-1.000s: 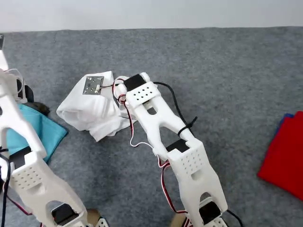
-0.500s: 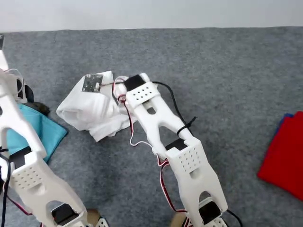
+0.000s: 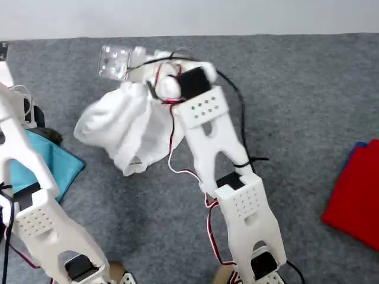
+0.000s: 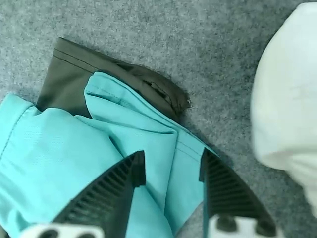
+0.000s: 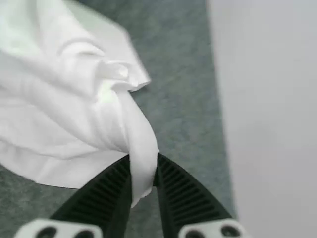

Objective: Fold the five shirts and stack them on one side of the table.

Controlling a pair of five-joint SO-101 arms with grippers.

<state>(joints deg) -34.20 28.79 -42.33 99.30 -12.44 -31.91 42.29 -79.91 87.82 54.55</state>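
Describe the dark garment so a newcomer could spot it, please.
On the grey table, the left hand hangs over a teal shirt. The dark garment lies beneath it, one corner showing. It alone is dark; beside it are teal and a white shirt.

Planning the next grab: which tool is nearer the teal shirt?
Left. The left tool is over the teal shirt, open; the right tool is farther off, shut on the white shirt.
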